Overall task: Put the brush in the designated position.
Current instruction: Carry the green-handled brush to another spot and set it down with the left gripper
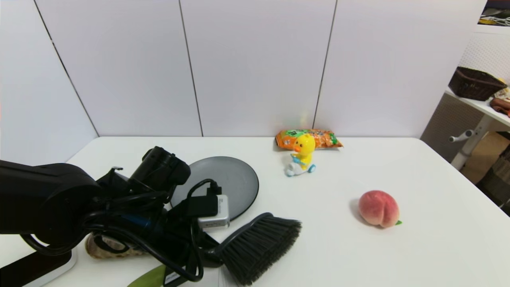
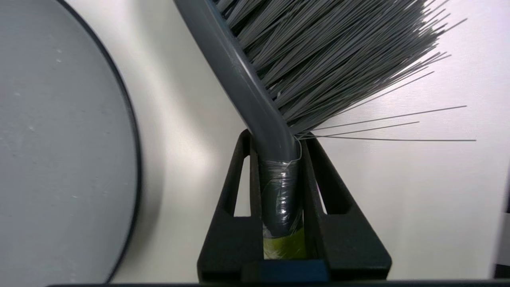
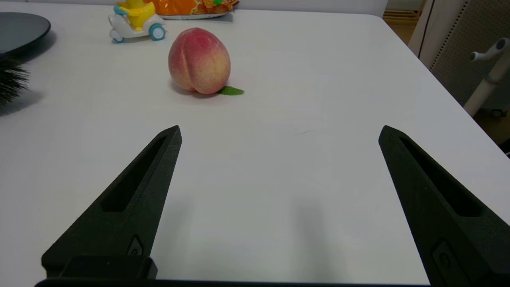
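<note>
The brush (image 1: 259,247) lies low over the table's front left, its black bristles fanned toward the right, just in front of the dark grey plate (image 1: 235,179). Its lime-green handle (image 1: 149,277) pokes out under the left arm. My left gripper (image 2: 275,137) is shut on the brush's grey neck (image 2: 279,191), right where the grey meets the green; the plate's rim (image 2: 133,159) lies beside it. The bristle tips (image 3: 12,81) also show in the right wrist view. My right gripper (image 3: 279,129) hovers open over bare table near the front right, holding nothing.
A peach (image 1: 378,208) sits right of centre. A yellow duck toy (image 1: 301,159) and an orange snack bag (image 1: 318,139) stand at the back by the wall. A shell-like object (image 1: 103,247) and a black-topped white block (image 1: 36,271) lie under the left arm.
</note>
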Robot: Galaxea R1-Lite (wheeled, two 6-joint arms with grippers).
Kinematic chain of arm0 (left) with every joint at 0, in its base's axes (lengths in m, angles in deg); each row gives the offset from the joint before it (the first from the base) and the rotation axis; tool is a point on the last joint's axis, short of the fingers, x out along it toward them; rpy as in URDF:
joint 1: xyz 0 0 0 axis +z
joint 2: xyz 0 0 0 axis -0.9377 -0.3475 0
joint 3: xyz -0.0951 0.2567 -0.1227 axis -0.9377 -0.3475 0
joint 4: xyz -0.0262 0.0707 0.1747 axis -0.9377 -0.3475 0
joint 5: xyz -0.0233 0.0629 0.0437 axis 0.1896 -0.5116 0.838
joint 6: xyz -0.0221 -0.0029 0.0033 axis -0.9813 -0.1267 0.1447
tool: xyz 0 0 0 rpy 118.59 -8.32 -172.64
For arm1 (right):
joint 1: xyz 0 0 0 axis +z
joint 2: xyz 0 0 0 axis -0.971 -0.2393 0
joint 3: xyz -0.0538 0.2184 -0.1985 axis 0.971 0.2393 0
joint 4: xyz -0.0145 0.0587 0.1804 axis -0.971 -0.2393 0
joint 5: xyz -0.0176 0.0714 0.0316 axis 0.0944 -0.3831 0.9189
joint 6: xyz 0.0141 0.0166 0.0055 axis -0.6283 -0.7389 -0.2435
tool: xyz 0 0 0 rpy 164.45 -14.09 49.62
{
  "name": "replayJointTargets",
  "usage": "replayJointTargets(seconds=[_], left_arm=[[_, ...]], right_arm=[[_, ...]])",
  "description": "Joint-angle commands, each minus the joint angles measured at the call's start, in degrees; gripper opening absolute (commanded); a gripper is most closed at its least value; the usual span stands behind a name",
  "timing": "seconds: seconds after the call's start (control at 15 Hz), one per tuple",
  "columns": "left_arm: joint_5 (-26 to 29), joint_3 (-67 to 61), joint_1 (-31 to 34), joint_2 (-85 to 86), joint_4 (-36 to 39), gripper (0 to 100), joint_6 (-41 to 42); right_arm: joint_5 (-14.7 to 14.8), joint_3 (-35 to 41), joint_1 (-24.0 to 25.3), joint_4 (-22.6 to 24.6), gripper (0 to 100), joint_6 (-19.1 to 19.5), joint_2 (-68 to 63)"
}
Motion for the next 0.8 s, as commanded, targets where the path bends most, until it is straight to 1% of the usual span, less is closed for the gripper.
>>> replayJointTargets(seconds=[0.07, 0.27, 0.47, 0.53, 0.8], left_arm=[[0.39, -0.14, 3.12, -4.84, 1.38, 0, 4.87], [0.39, -0.23, 4.26, -5.36, 1.38, 0, 5.22], [0.39, 1.09, 5.31, -6.33, 1.47, 0, 7.42], [0.39, 1.36, 5.31, -6.33, 1.47, 100, 7.42], [0.39, 1.71, 5.23, -4.84, 1.03, 100, 6.98]], right_arm=[[-0.04, 0.09, -0.02, -0.02, 100, 0.03, -0.07], [-0.04, 0.09, -0.02, -0.02, 100, 0.03, -0.07], [-0.04, 0.09, 0.07, -0.02, 100, 0.03, -0.07], [-0.04, 0.09, -0.02, -0.02, 100, 0.03, -0.07], [-0.04, 0.09, -0.02, -0.02, 100, 0.03, -0.07]])
